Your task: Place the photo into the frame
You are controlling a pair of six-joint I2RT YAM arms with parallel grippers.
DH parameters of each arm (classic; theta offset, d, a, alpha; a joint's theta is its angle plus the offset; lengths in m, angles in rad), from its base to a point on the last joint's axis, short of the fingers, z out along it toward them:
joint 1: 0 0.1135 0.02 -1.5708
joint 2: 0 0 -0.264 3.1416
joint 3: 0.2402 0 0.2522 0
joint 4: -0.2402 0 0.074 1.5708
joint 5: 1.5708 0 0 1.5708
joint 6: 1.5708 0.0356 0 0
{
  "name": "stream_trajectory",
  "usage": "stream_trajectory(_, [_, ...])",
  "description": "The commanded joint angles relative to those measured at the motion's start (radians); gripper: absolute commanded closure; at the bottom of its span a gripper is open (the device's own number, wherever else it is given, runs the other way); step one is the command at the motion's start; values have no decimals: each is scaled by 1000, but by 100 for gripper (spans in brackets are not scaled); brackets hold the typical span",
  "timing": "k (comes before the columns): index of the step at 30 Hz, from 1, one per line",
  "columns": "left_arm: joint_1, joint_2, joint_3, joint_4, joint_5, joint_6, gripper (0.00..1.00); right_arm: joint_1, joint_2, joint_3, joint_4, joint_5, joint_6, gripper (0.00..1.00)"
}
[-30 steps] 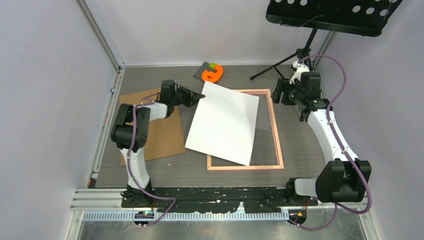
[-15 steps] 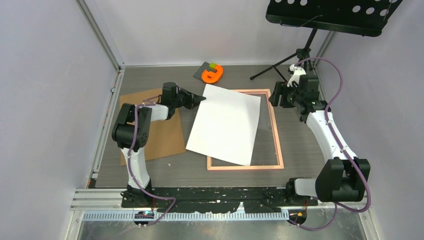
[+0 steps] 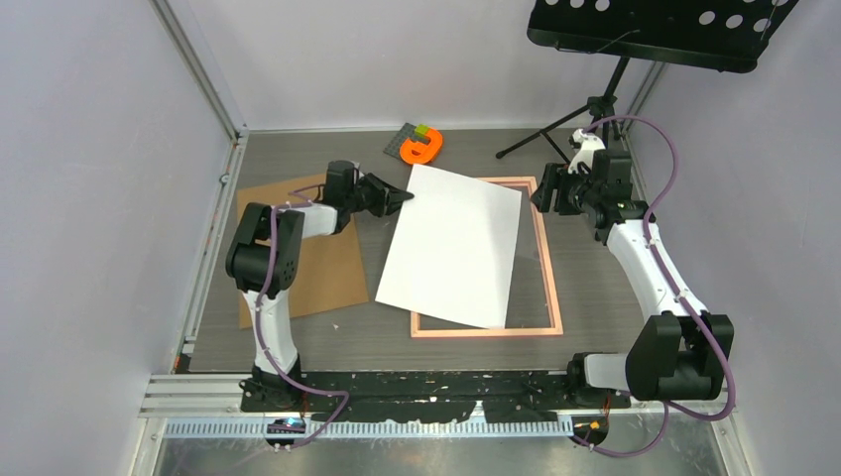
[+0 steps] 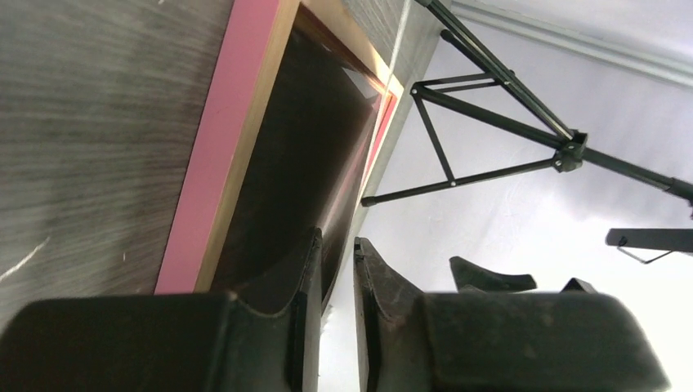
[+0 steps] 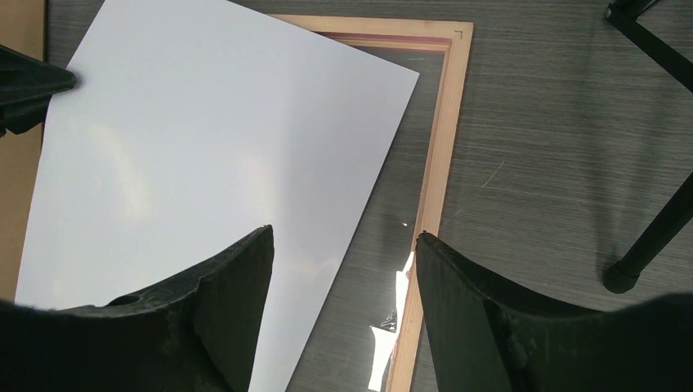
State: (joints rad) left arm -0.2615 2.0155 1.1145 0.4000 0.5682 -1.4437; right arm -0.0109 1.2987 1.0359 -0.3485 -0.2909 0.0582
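One risk: the large white-backed paper photo [image 3: 456, 248], mid-picture, lies skewed over the thin pink rectangular frame [image 3: 548, 278]. Released so, it would likely settle crooked. On the left claw [image 3: 400, 196] the fingers are nearly together and I cannot tell its grip; the right claw [image 3: 543, 193] is spread, empty.

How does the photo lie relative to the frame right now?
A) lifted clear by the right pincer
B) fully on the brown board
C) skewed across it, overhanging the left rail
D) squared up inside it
C: the photo, white back up, lies rotated over the frame; its left side sticks out past the left rail, while the right and near rails stay uncovered.
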Motion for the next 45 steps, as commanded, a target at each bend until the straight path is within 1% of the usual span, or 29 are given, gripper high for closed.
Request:
stream_trajectory(1, [4, 12, 93, -106, 65, 164, 79, -3, -10, -5, 51, -13, 0, 30])
stream_trajectory(5, [5, 26, 116, -156, 111, 240, 74, -3, -7, -7, 54, -14, 4, 30])
stream_trajectory(7, [5, 43, 136, -186, 138, 279, 73, -3, -5, -7, 54, -14, 5, 30])
stream_trajectory(12, [-1, 59, 180, -273, 198, 389, 73, -3, -7, -8, 54, -6, 4, 30])
stream_trajectory(17, [-19, 87, 265, -423, 275, 534, 75, -4, -7, -7, 57, -1, 7, 30])
stream_trajectory(20, [-37, 105, 293, -456, 324, 576, 78, -3, -5, -7, 58, 2, 8, 30])
stream_trajectory(23, [-56, 126, 326, -476, 374, 598, 83, -3, -6, -6, 57, 5, 9, 30])
stream_trajectory(27, [-74, 133, 339, -474, 392, 598, 93, -3, -14, -9, 56, 11, 7, 30])
stream_trajectory(30, [-81, 138, 351, -504, 410, 611, 100, -3, -22, -12, 58, 13, 6, 30])
stream_trajectory(31, [-81, 135, 346, -507, 411, 610, 100, -3, -24, -15, 58, 14, 6, 30])
stream_trajectory(33, [-79, 113, 313, -479, 407, 596, 100, -3, -27, -16, 59, 14, 6, 30])
stream_trajectory(35, [-73, 79, 257, -416, 377, 555, 100, -3, -27, -16, 60, 13, 8, 30])
stream_trajectory(38, [-53, 26, 154, -244, 334, 433, 100, -3, -33, -18, 62, 10, 11, 30])
stream_trajectory(40, [-44, 6, 108, -165, 309, 369, 100, -3, -36, -21, 62, 12, 11, 30])
stream_trajectory(45, [-41, -44, 35, -55, 222, 275, 100, -3, -48, -26, 68, 12, 13, 30])
